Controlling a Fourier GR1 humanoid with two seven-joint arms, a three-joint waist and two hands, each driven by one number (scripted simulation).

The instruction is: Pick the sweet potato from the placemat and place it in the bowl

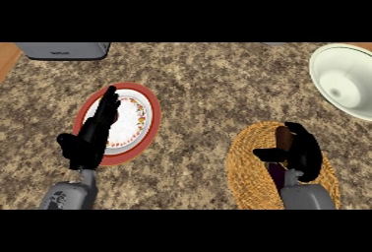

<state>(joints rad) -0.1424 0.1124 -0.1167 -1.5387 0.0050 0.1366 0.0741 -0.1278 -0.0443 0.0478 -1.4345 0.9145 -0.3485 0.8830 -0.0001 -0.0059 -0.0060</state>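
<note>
A brown sweet potato [283, 138] lies on a round woven orange placemat [247, 162] at the lower right of the head view. My right hand [303, 153] sits over it with fingers and thumb curled round it, hiding most of it. A pale green bowl [347, 81] stands at the upper right, partly cut by the edge. My left hand [94, 133] rests open, fingers straight and pointing away, over a plate at the left.
A white plate with a red rim [141, 120] lies under the left hand. A grey appliance [64, 50] stands at the back left. A wooden strip [6, 56] edges the speckled stone counter [196, 98] at far left.
</note>
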